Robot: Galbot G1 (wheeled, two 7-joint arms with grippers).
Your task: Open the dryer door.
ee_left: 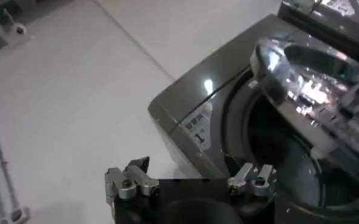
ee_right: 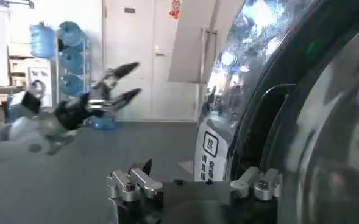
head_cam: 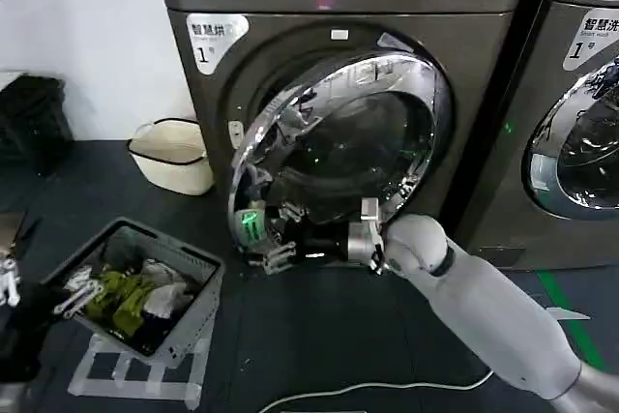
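On the floor [head_cam: 319,336], against the white wall, stands the dryer [head_cam: 290,55], a dark grey-bronze front-loader with a white "1" label at its upper left corner and a pink light glowing on the panel above. The dryer door [head_cam: 338,147] is swung partway out from the drum opening, its chrome ring tilted away from the front on the left side while the right side stays near the machine. The right tool [head_cam: 276,237] sits at the lower left edge of the door ring, its fingers spread, one on either side of the rim, with a green glow reflected in the chrome beside it. The right arm reaches in from the lower right corner of the head view. The left tool [ee_left: 191,182] hangs well apart from the dryer, fingers spread and empty. To the left of the machine sit a cream bucket [head_cam: 174,154] by the wall and a grey laundry basket [head_cam: 198,311] holding clothes. A matching machine [head_cam: 580,103] stands just beside the dryer on the right.
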